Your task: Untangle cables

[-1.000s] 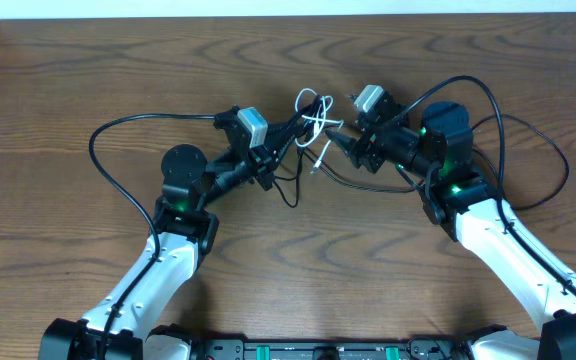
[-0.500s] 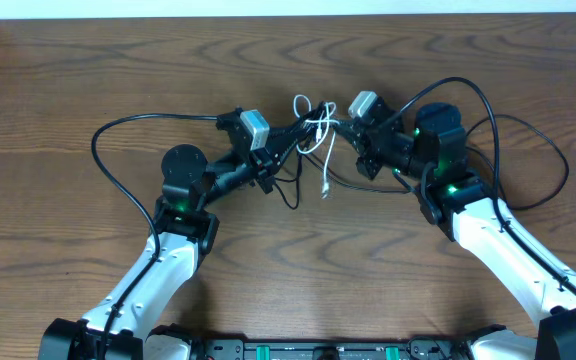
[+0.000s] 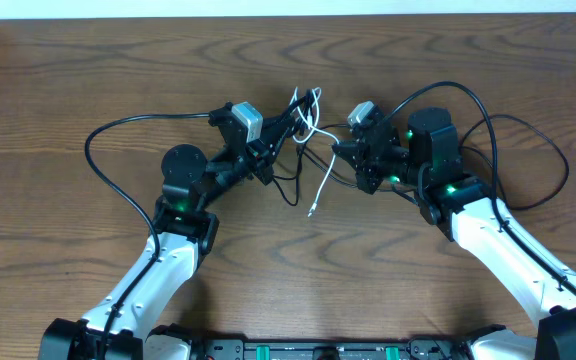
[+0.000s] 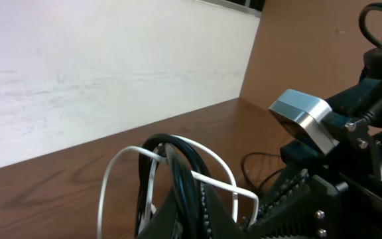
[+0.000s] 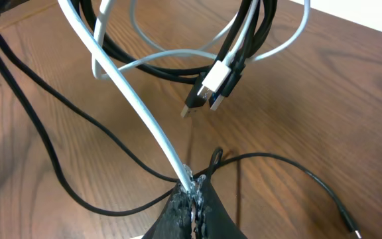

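Under the cables (image 3: 306,108) — left claw (image 3: 286,127) tips hidden; right claw (image 5: 192,191) pinches one.

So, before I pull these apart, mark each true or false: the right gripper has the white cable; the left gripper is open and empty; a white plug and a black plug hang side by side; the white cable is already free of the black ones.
1. The right gripper is pinching the white cable. True.
2. The left gripper is open and empty. False: it is shut on the black cables, with white loops draped over them.
3. A white plug and a black plug hang side by side. True, in the right wrist view.
4. The white cable is already free of the black ones. False: its loops are tangled through the black loops at the left gripper.
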Tool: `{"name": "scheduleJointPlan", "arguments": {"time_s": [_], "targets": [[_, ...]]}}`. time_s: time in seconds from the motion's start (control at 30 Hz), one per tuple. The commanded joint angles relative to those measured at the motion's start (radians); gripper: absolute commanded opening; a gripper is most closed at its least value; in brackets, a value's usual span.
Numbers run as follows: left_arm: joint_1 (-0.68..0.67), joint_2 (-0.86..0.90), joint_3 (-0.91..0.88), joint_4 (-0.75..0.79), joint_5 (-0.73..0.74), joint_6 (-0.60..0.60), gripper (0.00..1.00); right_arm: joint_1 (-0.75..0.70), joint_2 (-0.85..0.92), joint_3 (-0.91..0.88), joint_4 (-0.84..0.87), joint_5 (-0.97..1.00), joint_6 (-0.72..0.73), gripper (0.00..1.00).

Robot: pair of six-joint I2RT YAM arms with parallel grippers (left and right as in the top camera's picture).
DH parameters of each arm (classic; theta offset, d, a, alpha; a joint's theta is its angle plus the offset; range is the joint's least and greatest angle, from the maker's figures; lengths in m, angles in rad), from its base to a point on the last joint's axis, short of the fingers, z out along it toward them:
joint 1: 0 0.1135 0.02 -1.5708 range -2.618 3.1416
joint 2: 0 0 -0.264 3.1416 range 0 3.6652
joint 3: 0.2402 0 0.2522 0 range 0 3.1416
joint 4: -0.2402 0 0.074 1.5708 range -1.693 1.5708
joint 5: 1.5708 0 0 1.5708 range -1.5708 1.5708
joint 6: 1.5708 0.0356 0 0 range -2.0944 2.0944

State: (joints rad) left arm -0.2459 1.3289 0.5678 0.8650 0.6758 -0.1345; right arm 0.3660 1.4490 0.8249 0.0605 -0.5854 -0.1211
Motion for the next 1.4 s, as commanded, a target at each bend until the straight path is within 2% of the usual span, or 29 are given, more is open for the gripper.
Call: {"name": "scheduleJointPlan", "arguments": {"time_s": [0.0,0.1,0.27,0.37,0.47,0.7,0.9,1.1,1.37], "targets": [[0.017,0.001,0.014,0.013,-0.065,0.002,0.08,0.009,0.004,0.01,-0.04,-0.043,0.012,0.01],[0.039,0.001,0.014,0.012,-0.176,0.002,0.08,0.009,0.004,0.01,-0.134,-0.066,0.012,0.01],[0.065,0.001,0.014,0.013,-0.442,0.001,0.07,0.009,0.004,0.01,-0.356,-0.04,0.008,0.01],[0.076,0.001,0.014,0.013,-0.586,-0.002,0.07,0.009,0.004,0.009,-0.445,0.064,0.018,0.01],[0.091,0.001,0.014,0.013,-0.67,-0.002,0.07,0.004,0.004,0.009,-0.495,0.267,0.122,0.01],[0.124,0.0,0.014,0.012,-0.668,-0.002,0.07,-0.077,0.004,0.009,-0.575,0.697,0.524,0.01],[0.123,0.001,0.014,-0.004,-0.58,-0.002,0.08,-0.242,0.004,0.009,-0.528,0.73,0.734,0.01],[0.123,0.001,0.014,-0.058,-0.545,-0.002,0.07,-0.381,0.004,0.009,-0.425,0.639,0.764,0.01],[0.14,0.001,0.014,-0.071,-0.545,-0.002,0.08,-0.577,0.004,0.009,-0.462,0.836,0.763,0.01]]}}
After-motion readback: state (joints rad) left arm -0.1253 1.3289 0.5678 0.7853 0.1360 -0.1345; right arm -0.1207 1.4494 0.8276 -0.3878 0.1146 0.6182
